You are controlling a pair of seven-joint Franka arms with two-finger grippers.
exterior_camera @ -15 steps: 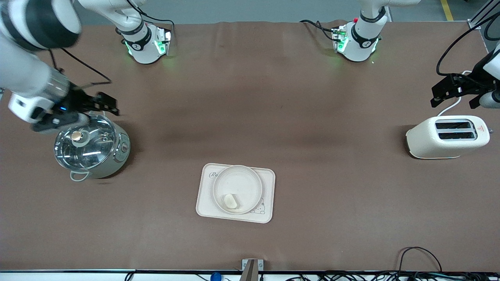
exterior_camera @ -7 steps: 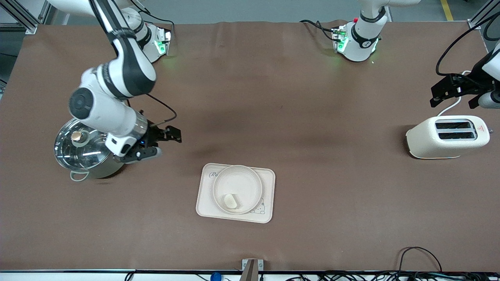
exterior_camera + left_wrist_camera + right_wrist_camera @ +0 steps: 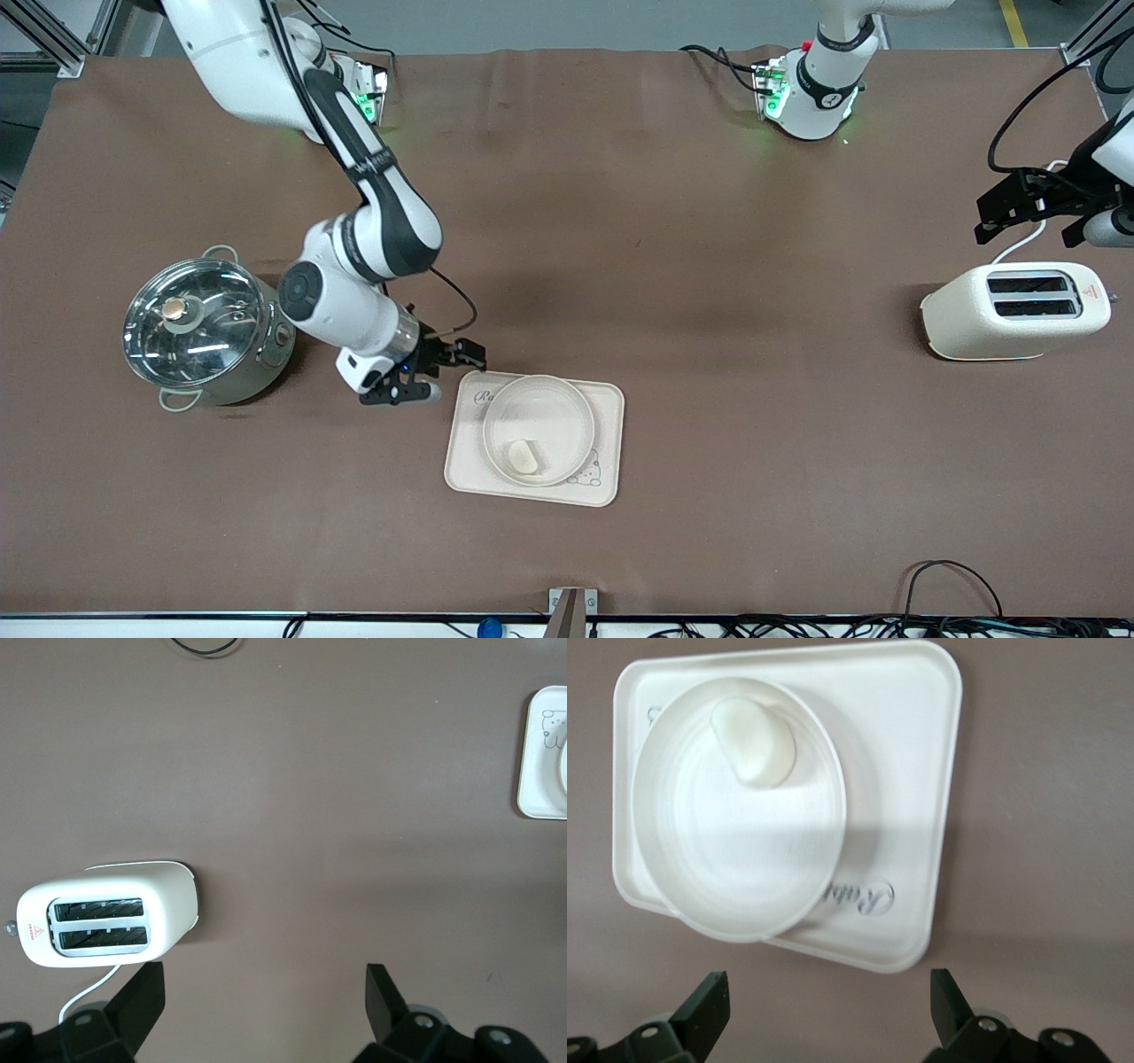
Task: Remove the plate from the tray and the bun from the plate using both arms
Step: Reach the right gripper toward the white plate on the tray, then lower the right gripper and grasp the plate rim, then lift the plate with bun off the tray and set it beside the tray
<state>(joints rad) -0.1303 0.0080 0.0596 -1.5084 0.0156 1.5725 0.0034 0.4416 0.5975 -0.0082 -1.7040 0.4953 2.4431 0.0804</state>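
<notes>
While the plate (image 3: 539, 429) sits on the cream tray (image 3: 534, 438) near the middle of the brown surface (image 3: 709, 425), the bun (image 3: 523, 457) lies inside it, close to the rim on the side nearer the front camera. Over comes the right arm, its end effector (image 3: 440, 369) poised low just beside the tray's edge toward the right arm's end of the surface, fingers spread apart and holding nothing. From the right wrist view the plate (image 3: 740, 808) covers much of the tray (image 3: 908, 815), and the bun (image 3: 754, 740) rests against the dish's inner wall. The lidded steel pot (image 3: 202, 331) stands beside that arm, well clear of the tray. Up at the left arm's end, the left end effector (image 3: 1032, 210) hangs high over the surface, well above the white toaster (image 3: 1015, 310) and off to its side, fingers parted and empty; this arm waits. The left wrist view shows the toaster (image 3: 106, 923) with both slots facing up.
</notes>
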